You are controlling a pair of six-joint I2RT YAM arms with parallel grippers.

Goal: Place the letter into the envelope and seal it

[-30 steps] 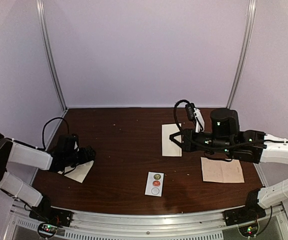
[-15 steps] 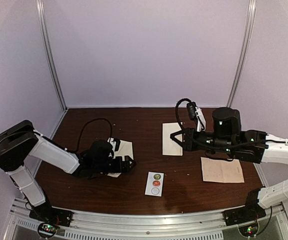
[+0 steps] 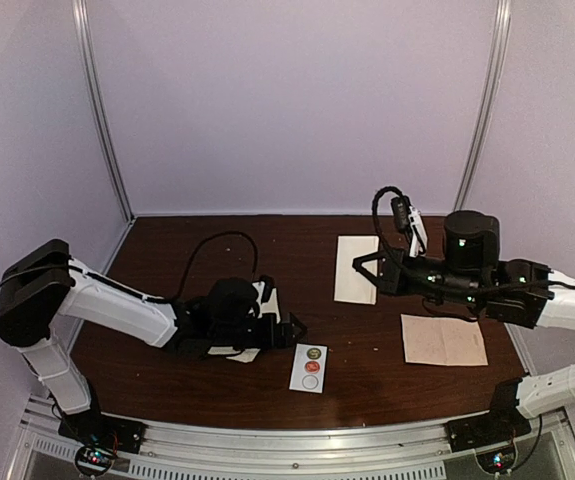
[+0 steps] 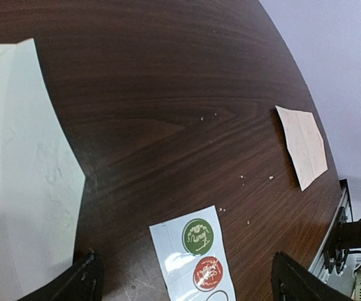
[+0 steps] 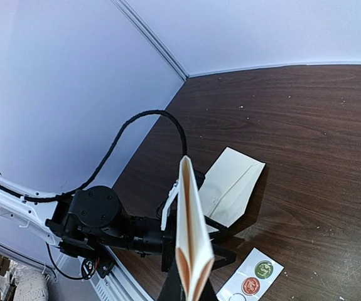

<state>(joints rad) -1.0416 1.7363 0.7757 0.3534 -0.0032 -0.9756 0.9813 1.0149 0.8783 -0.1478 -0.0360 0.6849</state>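
Counter (image 3: 217, 250), front centre: sticker card (image 3: 309, 367), lying flat.
Left of the card and slightly behind it: envelope (image 3: 265, 294), flat on the counter, partly beneath the left arm, with the left gripper (image 3: 291, 329) between envelope and card.
Right of the card, well apart: creased sheet (image 3: 444, 340), flat.
Behind, between card and creased sheet: folded sheet (image 3: 349, 268), pinched in the right gripper (image 3: 366, 271).

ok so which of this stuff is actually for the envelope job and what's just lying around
For the job:
- envelope
- folded letter, held in the shut right gripper
- sticker card, probably the seal

Just lying about:
- pinkish creased sheet
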